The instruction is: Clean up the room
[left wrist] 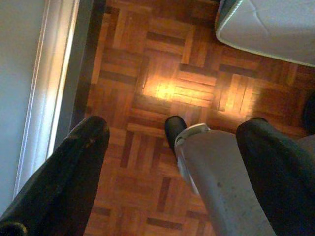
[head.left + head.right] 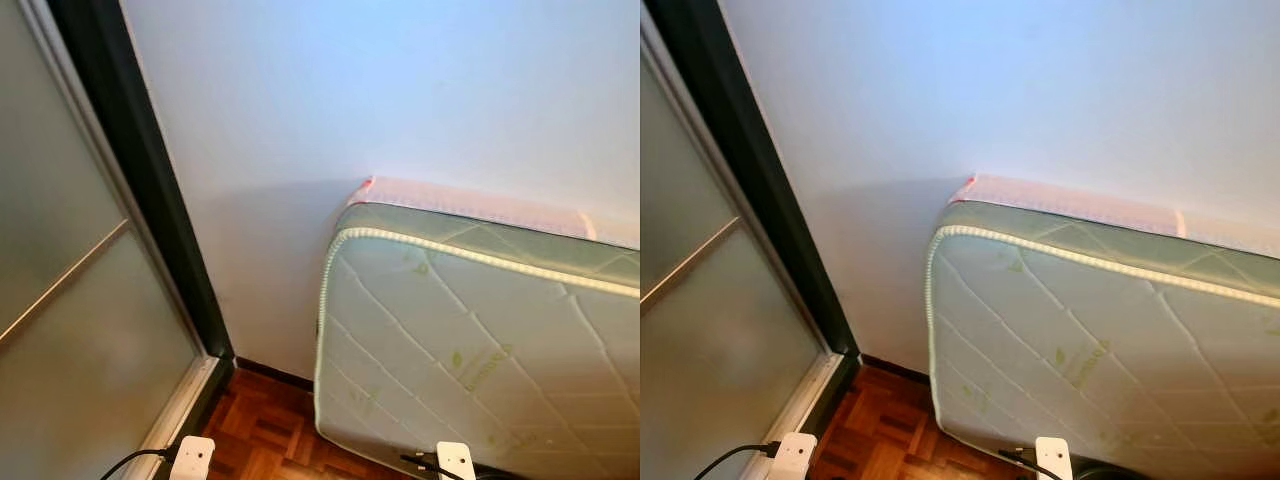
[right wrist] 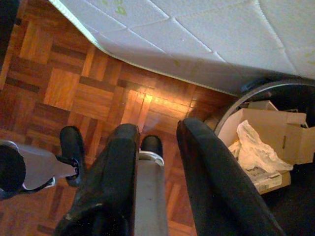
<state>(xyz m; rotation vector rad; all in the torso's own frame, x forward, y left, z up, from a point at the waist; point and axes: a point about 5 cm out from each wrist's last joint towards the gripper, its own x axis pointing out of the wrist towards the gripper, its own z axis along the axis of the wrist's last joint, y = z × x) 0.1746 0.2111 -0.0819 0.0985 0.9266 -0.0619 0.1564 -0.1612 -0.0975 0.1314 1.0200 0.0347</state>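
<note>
Head cam faces a plain white wall (image 2: pixel 400 90) with a quilted white mattress (image 2: pixel 480 350) stood on edge and leaning against it; cream piping along the mattress rim, pink strip on the top edge next to the wall. Left of that: dark door frame (image 2: pixel 150 190) with a frosted glass panel (image 2: pixel 70 330), parquet floor (image 2: pixel 260 430) at the base. Two white wrist-camera mounts poke in at the bottom edge, left one (image 2: pixel 192 458) near the door frame, right one (image 2: pixel 455 460) in front of the mattress lower edge. Both arms hang down, nothing held. Left gripper (image 1: pixel 172 147): fingers spread wide, released, pointing at bare parquet between the door track and the mattress corner (image 1: pixel 266 24); robot's own leg and dark foot (image 1: pixel 173 129) visible between the fingers. Right gripper (image 3: pixel 157 147): fingers parted with a narrower gap, empty, over parquet just beside the mattress bottom edge. In the right wrist view, a dark round-rimmed bin (image 3: pixel 246 98) sits touching or just under the mattress edge, holding cardboard boxes (image 3: pixel 266 123) and a crumpled white plastic bag (image 3: pixel 253 145). That bin of clutter is the only cleanup item visible, off the right gripper's side, not touched.
</note>
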